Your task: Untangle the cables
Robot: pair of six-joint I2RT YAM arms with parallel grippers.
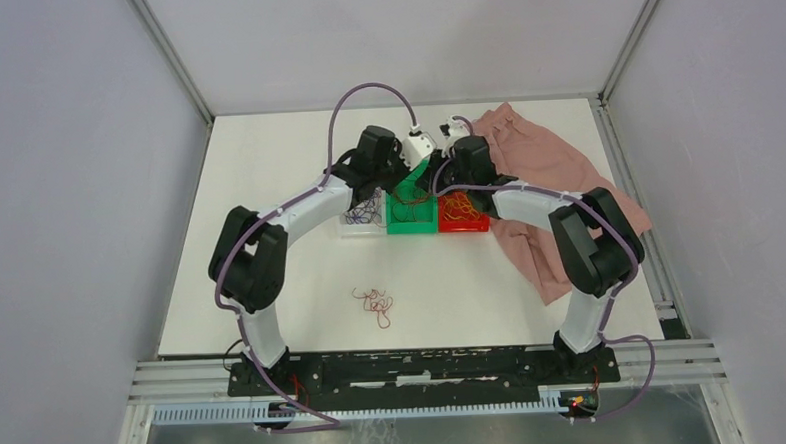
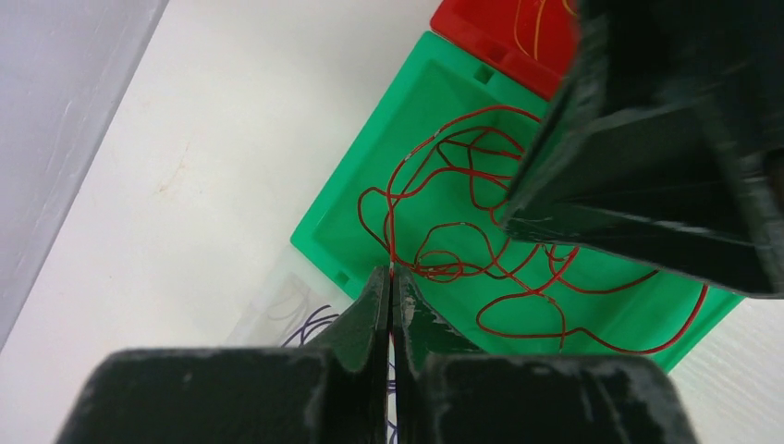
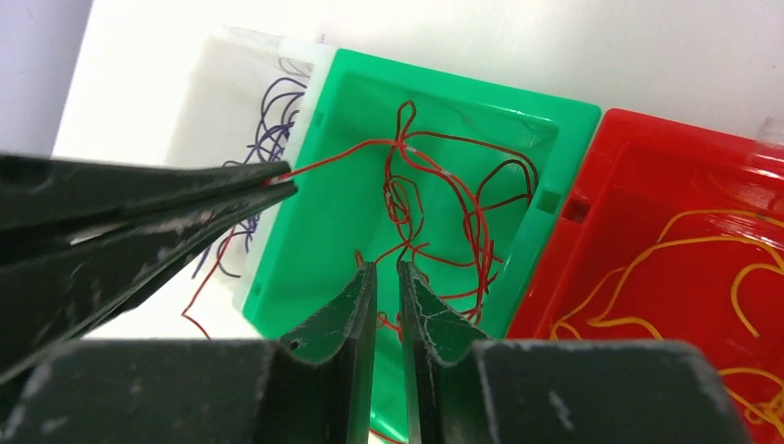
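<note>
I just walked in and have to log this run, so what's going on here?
Cable untangling, strand by strand. The left gripper is pinched shut on a red wire over the green bin. The right gripper hovers over the same bin, its jaws slightly apart. A small tangle lies on the table nearer the arms' bases.

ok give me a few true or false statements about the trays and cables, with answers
1. The green tray holds red cables. True.
2. The red tray holds purple cables. False: it holds orange-yellow cables.
3. The left gripper is shut on a red cable. True.
4. The pink cloth lies left of the trays. False: it lies to their right.
5. A loose tangle lies on the table, outside the trays. True.
</note>
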